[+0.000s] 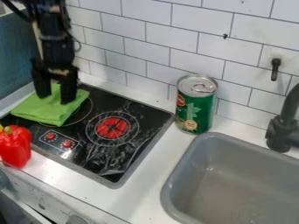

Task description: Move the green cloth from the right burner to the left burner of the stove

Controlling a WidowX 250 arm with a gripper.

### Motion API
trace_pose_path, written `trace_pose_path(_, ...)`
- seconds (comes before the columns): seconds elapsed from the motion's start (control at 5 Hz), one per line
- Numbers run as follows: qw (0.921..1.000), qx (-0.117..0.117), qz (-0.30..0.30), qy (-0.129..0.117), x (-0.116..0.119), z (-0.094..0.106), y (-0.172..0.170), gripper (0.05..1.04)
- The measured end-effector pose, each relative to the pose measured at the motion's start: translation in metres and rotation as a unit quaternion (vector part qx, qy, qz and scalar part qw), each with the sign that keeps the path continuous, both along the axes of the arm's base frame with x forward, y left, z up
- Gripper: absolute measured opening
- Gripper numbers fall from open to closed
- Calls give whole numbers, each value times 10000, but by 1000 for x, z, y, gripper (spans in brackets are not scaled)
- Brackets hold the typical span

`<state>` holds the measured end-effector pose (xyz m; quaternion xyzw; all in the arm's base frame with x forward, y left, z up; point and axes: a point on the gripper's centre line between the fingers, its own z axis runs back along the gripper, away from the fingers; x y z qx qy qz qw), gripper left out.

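The black gripper (54, 97) hangs over the upper left of the stove, its two fingers well apart. Directly beneath and behind it, a green cloth (42, 109) lies on the stove's back left burner, and some of the green shows between the fingers. Whether the fingertips touch the cloth, I cannot tell. A red bell pepper (15, 146) sits at the left edge of the view, in front of the cloth. To the right of the stove, a green can (196, 104) with a silver top stands upright by the tiled wall.
The black stove top (111, 159) has a red-centred burner and two red knobs. A grey sink (173, 183) is set in the lower right, with a dark faucet (283, 131) beside it. White tiles (166, 33) run behind the counter. Something yellow shows beside the pepper.
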<state>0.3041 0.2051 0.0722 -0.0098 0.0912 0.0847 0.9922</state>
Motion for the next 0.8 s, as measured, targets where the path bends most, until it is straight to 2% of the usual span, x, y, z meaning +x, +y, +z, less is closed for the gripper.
trace_pose_path(0.2, 9995, -265, -24, -178, -14, 22, 1, 1000)
trace_pose_path(0.4, 9993, -293, -5, -245, -38, 47, 0, 1000)
trace_pose_path(0.6, 9995, -77, -304, -84, -64, 64, -8, 1000)
trace_pose_path(0.8, 9979, 198, -548, -290, -81, 78, -23, 1000)
